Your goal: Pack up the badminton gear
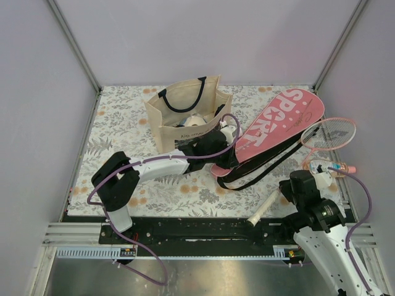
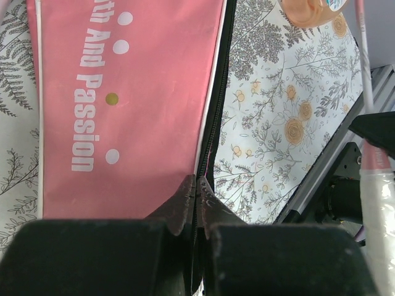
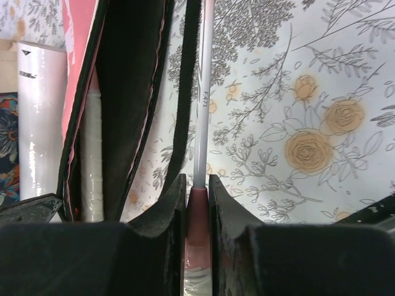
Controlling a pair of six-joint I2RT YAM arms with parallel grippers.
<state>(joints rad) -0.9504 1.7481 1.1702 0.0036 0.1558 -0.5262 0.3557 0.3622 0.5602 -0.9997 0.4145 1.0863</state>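
Pink SPORT cover point(image 1: 271, 132) lies diagonally, one end held up by the left pincer, pink-framed racket point(image 1: 329, 134) just beside it.

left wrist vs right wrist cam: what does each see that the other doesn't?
Left wrist only: the left pincer shut on the pink cover at its zipper edge, the "And Passion" lettering, and a bottle. Right wrist only: the white tube. Both: the cover, the flowered cloth, and the racket, which the right pincer grips just above the handle.
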